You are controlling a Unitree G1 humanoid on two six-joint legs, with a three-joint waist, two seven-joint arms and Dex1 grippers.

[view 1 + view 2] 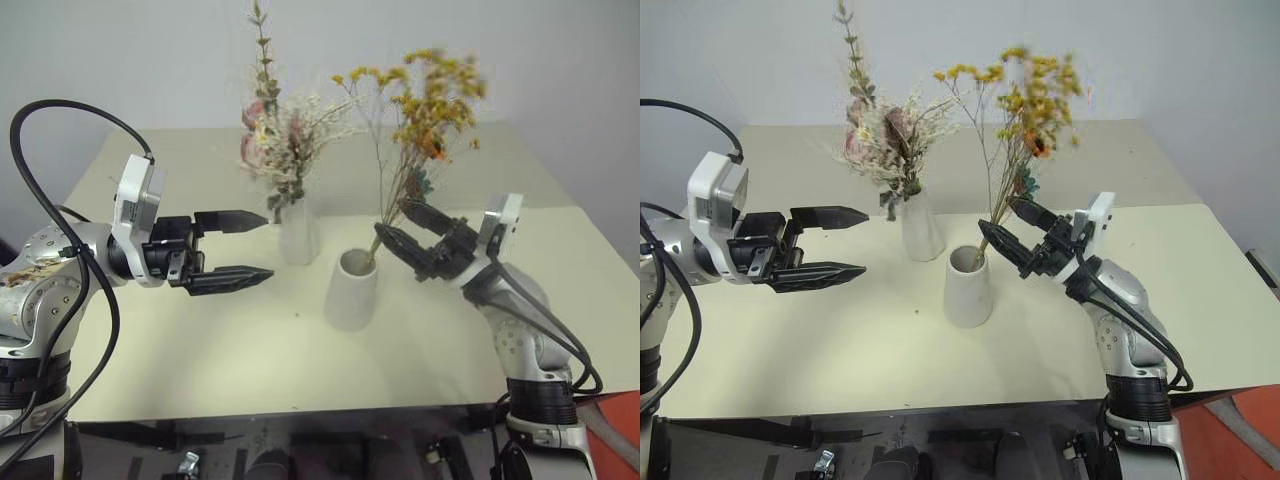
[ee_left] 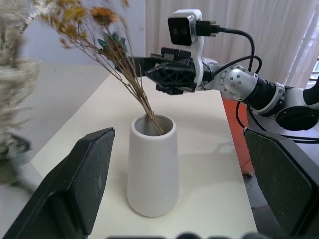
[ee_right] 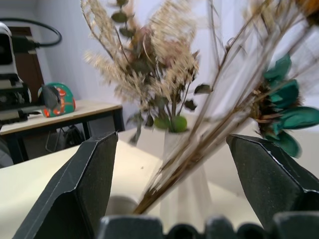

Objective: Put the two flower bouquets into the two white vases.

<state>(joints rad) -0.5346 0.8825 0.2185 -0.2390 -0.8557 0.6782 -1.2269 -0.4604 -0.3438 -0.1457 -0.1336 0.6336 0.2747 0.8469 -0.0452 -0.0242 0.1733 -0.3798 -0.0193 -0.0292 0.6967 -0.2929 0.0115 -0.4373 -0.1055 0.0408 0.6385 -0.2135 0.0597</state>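
With my right pincer (image 1: 402,228) spread wide, yellow-orange bouquet (image 1: 425,100) stems loose between its fingers, short vase (image 1: 351,289) just below, left pincer (image 1: 251,247) open, empty.

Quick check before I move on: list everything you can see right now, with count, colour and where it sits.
Table: one, pale cream, under everything.
Tall vase: one, white, slim, back centre of the table.
Cream-white bouquet: one, cream with pink blooms and green leaves, standing in the tall vase.
Short vase: one, white, wide-mouthed, in front and to the right of the tall vase.
Yellow-orange bouquet: one, stems in the short vase, leaning right.
Round object: one, teal and orange, on a far side table.
Left hand: open, empty, left of the vases.
Right hand: open, its fingers on either side of the yellow-orange bouquet's stems.
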